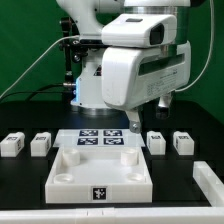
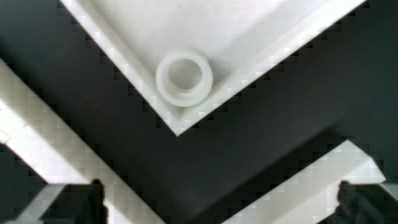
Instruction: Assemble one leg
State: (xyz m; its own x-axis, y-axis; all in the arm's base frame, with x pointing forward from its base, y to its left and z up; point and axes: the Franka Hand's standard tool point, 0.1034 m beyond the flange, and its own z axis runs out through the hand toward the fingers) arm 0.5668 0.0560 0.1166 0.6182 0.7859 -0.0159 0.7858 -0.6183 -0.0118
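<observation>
The white panel (image 1: 100, 172) is overhung at one corner socket (image 2: 183, 77) by the gripper (image 2: 214, 204), spread wide and empty, while the nearest leg (image 1: 156, 142) is set well back from that corner, toward the exterior view's right.

The white arm (image 1: 140, 60) bends forward and down from its base, its hand (image 2: 214, 205) pointing downward with the two fingers (image 2: 68, 205) spread wide apart, gripping nothing.

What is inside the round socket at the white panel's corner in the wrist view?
Nothing: the socket in the white panel shows only its raised rim and a bare white hollow, with no part seated. How deep it goes cannot be told.
</observation>
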